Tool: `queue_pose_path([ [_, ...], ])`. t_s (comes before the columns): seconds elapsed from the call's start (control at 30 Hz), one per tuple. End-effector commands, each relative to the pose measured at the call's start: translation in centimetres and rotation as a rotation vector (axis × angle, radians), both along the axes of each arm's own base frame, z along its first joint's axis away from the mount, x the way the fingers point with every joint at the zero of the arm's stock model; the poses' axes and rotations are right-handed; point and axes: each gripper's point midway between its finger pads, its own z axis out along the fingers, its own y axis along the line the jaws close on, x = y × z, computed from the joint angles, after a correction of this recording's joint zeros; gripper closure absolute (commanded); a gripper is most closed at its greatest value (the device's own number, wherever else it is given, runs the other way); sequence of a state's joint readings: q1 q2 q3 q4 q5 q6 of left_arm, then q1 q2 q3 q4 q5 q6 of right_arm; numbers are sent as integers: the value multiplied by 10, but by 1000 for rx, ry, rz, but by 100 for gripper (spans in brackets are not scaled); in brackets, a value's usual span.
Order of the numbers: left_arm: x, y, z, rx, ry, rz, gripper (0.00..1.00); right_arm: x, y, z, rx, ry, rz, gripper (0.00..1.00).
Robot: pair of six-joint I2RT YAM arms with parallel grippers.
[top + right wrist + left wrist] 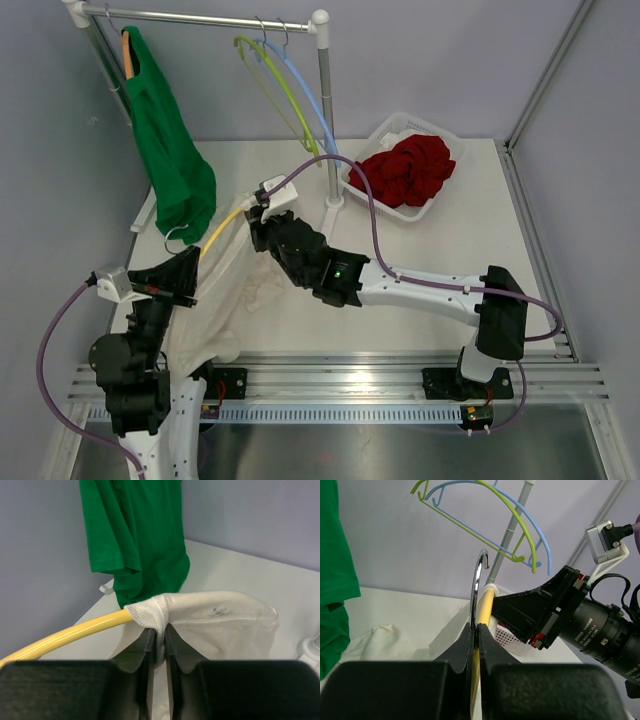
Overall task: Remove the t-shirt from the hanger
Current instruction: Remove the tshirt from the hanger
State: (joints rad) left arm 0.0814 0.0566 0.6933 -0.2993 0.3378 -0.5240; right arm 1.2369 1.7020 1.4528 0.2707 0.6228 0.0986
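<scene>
Left gripper (476, 630) jaws clamp the yellow hanger (485, 604); right gripper (159, 632) jaws pinch the collar of the white t-shirt (220, 625). Green shirt (172, 150) hangs close by, rack pole (326, 110) behind.

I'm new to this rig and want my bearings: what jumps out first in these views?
Mid-table, both arms share one yellow plastic hanger: the left end effector clamps it below its metal hook, the right end effector pinches the collar of the white fabric t-shirt on it. A green t-shirt hangs from the rail at back left; bright red cloth fills a white basket at back right.
</scene>
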Motion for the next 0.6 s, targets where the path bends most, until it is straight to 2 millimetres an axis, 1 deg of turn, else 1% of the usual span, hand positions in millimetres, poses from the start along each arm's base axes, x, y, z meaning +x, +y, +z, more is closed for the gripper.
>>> queue_pose_path([
  [0.0,-15,-4,28,10,-120,-15,100,6,-11,19,42,-16,-70,84],
  [0.03,-16,-4,29,12,-123,-16,100,6,-13,20,44,-18,-79,90],
  [0.07,-16,-4,28,13,-120,-19,100,8,-19,24,46,-22,-107,99],
  [0.1,-16,-5,29,13,-123,-19,100,10,-22,24,43,-25,-122,100],
  [0.23,-20,-10,32,38,-141,-49,100,12,-39,36,39,-55,-168,100],
  [0.33,-24,-12,35,55,-158,-57,100,12,-53,50,51,-72,-199,100],
  [0.37,-27,-13,37,59,-169,-58,100,11,-62,57,42,-89,-212,100],
  [0.43,-30,-15,39,65,-181,-69,100,14,-72,62,31,-94,-225,100],
  [0.47,-31,-16,40,69,-188,-75,100,14,-78,69,39,-97,-225,100],
  [0.5,-33,-18,41,74,-192,-88,100,20,-86,67,17,-89,-239,100],
  [0.53,-34,-20,42,81,-199,-97,100,22,-91,71,27,-85,-240,100],
  [0.57,-35,-21,42,82,-201,-106,100,25,-95,69,22,-79,-247,100],
])
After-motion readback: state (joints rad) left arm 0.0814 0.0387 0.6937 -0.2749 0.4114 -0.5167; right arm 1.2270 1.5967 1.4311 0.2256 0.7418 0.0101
